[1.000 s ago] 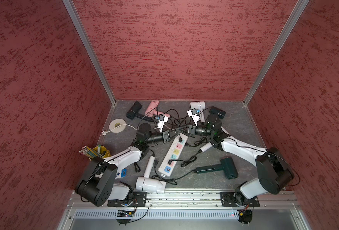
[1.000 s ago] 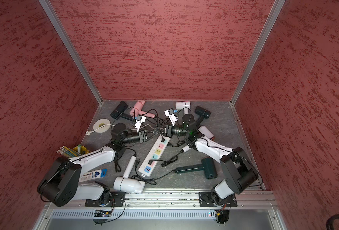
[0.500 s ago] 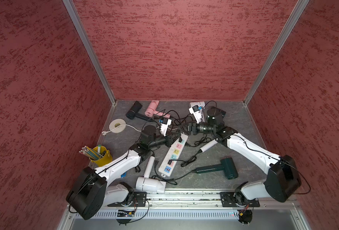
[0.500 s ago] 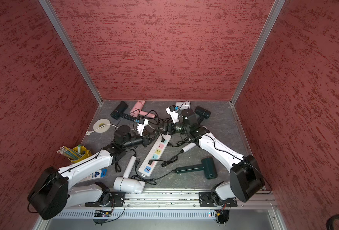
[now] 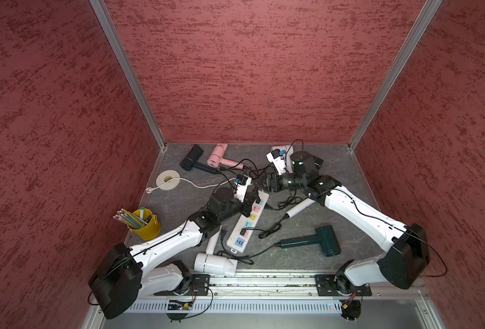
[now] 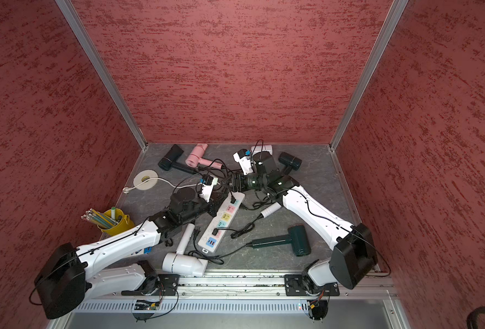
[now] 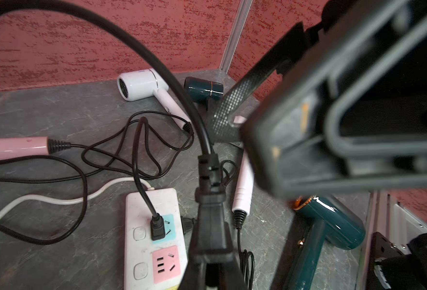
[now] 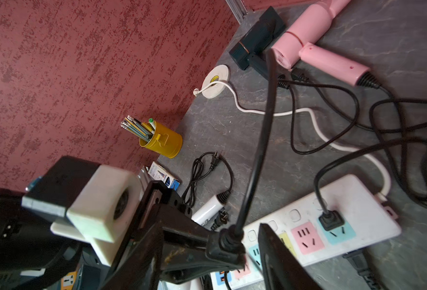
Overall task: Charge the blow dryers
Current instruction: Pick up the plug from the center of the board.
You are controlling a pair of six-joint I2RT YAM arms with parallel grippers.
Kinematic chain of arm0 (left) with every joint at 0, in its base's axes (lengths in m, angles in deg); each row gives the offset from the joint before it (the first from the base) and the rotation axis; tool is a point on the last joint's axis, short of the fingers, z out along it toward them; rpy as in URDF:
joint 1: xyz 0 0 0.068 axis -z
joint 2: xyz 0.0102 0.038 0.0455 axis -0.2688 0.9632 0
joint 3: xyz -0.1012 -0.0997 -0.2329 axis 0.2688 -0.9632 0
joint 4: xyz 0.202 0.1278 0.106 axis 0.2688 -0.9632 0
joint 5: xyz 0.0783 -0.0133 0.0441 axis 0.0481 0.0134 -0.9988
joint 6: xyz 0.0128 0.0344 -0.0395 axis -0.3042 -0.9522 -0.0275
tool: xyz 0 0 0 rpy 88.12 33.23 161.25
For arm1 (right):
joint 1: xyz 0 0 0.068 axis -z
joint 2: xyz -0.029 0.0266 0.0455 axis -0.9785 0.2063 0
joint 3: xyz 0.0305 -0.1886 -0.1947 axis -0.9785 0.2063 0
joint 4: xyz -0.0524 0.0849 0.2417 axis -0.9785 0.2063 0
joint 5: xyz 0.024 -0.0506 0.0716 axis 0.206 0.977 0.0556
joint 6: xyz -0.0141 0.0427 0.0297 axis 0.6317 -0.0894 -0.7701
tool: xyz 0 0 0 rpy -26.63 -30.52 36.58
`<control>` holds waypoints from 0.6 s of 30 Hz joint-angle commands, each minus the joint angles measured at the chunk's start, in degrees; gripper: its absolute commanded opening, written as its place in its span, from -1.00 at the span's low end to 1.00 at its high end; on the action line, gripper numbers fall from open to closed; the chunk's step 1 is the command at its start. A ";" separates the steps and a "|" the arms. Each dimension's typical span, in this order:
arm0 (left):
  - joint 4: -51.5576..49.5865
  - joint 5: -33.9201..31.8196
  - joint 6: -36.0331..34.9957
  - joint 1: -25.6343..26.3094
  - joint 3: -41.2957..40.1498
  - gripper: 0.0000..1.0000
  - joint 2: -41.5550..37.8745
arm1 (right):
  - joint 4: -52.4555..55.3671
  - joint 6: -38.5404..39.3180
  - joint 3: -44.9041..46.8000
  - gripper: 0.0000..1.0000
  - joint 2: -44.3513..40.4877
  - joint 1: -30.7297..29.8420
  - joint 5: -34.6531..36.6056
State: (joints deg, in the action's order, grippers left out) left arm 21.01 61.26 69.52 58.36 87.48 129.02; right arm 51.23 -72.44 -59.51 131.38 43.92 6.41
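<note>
Left gripper [image 7: 208, 200]: pressed together on a black plug [image 7: 207, 165], held high above the far part of the power strip [image 5: 247, 225].
Right gripper [image 5: 268, 182]: beyond the strip's far end, among tangled black cords; spread open.
Blow dryers, all lying on the grey table [image 5: 307, 265]:
- black dryer [image 5: 191, 161] and pink dryer [image 5: 218, 155], far left, side by side
- far white dryer [image 5: 281, 149], partly behind the right arm
- dark dryer [image 6: 289, 161], far right
- green dryer [image 5: 325, 240], near right
- near white dryer [image 5: 213, 263], at the near edge

Yellow pencil cup [image 5: 147, 229]: by the left wall.
</note>
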 commanded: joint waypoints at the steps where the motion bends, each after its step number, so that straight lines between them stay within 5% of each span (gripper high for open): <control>1: -0.03 -4.90 -3.56 1.08 0.34 -0.94 -0.92 | 3.71 -0.17 -3.09 0.04 2.65 -0.27 -1.01; 18: -0.03 -8.28 -6.77 3.64 0.54 -0.97 -0.75 | 11.89 3.74 -8.57 -0.47 7.63 -0.37 -4.75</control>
State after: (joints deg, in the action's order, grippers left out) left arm 20.39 53.26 64.19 61.59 87.48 128.96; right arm 61.83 -70.06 -65.72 137.98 43.74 3.24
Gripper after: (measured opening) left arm 0.089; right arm 0.266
